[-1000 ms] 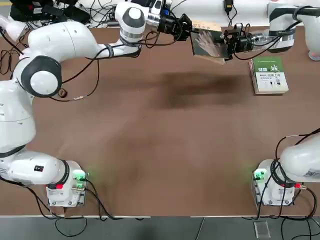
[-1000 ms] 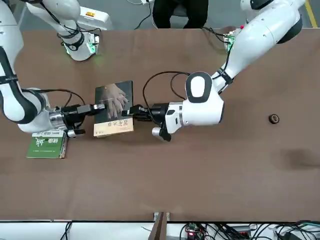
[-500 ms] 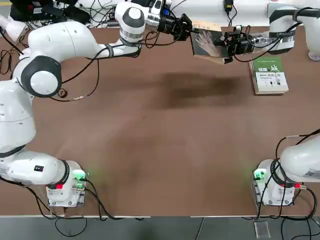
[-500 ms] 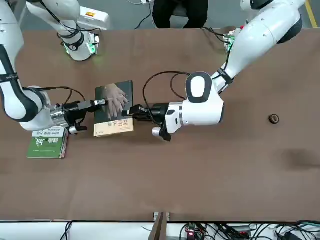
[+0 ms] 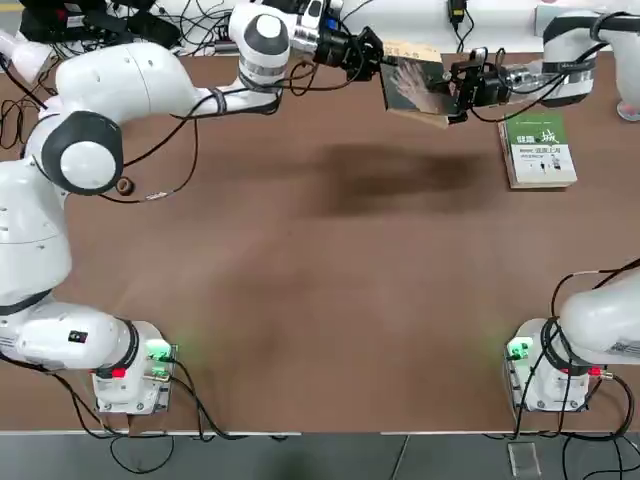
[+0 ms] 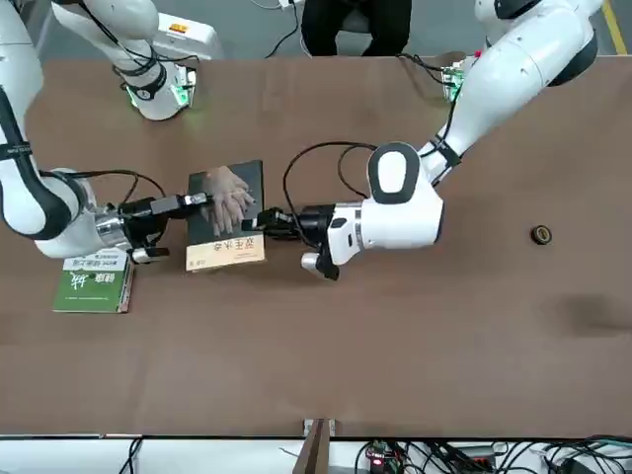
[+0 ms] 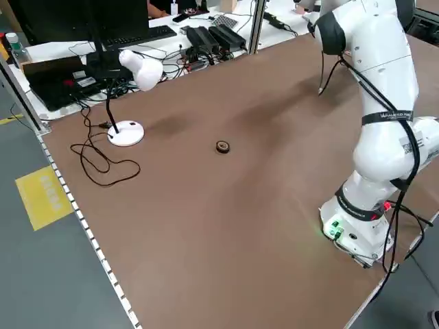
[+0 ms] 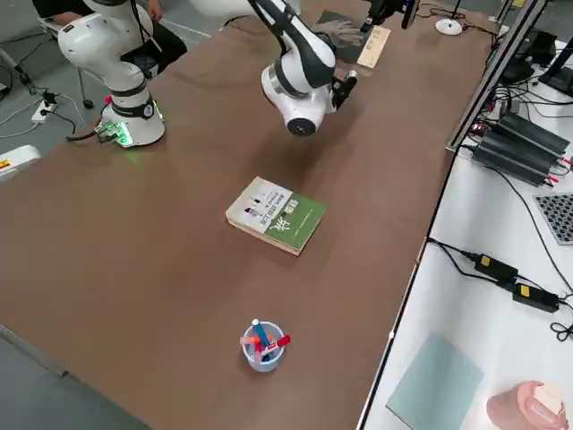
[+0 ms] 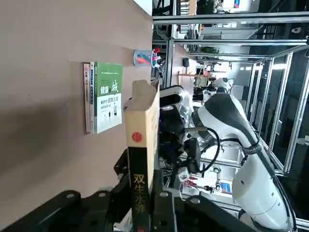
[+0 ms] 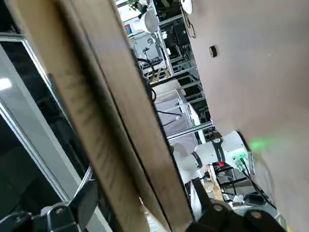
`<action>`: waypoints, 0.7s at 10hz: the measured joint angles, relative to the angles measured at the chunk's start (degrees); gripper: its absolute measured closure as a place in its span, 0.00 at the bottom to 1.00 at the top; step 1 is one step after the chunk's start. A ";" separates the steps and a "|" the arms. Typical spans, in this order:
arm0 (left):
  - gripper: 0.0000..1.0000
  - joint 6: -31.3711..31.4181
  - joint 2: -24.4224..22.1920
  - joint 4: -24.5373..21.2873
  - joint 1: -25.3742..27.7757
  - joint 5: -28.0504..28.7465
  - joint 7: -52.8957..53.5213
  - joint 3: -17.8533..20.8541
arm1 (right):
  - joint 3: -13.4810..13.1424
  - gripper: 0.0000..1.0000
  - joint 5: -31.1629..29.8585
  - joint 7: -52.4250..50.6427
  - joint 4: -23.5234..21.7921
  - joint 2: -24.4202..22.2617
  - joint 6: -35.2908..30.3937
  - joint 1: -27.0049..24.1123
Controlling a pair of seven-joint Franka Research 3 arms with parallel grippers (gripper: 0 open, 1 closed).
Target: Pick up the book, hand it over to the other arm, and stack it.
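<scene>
Both grippers meet at the book [image 5: 415, 84] in the top view: the left gripper [image 5: 377, 58] is clamped on one edge, and the right gripper [image 5: 457, 85] has a finger over the opposite edge. Whether the right jaws have closed firmly on the cover I cannot tell from here. The book hangs above the table [image 5: 320, 300], a short way from the green-and-white book [image 5: 538, 150] that lies flat on the right arm's side.

From the front, the small book [image 6: 225, 214] sits between the two grippers, its dark cover with the pale hand facing up. The left gripper [image 6: 259, 219] pinches its side, and the right gripper's fingertips [image 6: 194, 201] lie across the cover. The green-and-white book [image 6: 93, 284] rests just beside the right arm's wrist.

The right side view shows the green-and-white book [image 8: 275, 214] alone on the table, nothing stacked on it, with a cup of pens [image 8: 262, 344] near it.

In the left wrist view, the book's spine [image 9: 141, 174] stands gripped between that arm's fingers, with the green-and-white book [image 9: 103, 95] beyond it.

My reading: pickup is done and the handover is in progress. Left to do: the right grip confirmed, the left jaws released, then the book laid on the green-and-white one.
</scene>
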 joint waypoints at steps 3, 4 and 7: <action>0.96 0.00 0.00 0.16 0.12 0.00 0.00 0.01 | -0.11 0.37 0.01 -2.15 0.36 -0.76 0.05 -0.23; 0.96 0.00 0.00 0.22 0.16 0.00 0.00 0.01 | -0.18 0.50 0.01 -3.04 0.37 -0.80 0.10 -0.32; 0.95 0.01 0.01 0.25 0.22 0.00 0.00 0.02 | -0.33 0.81 0.13 -5.68 0.37 -0.80 0.14 -0.72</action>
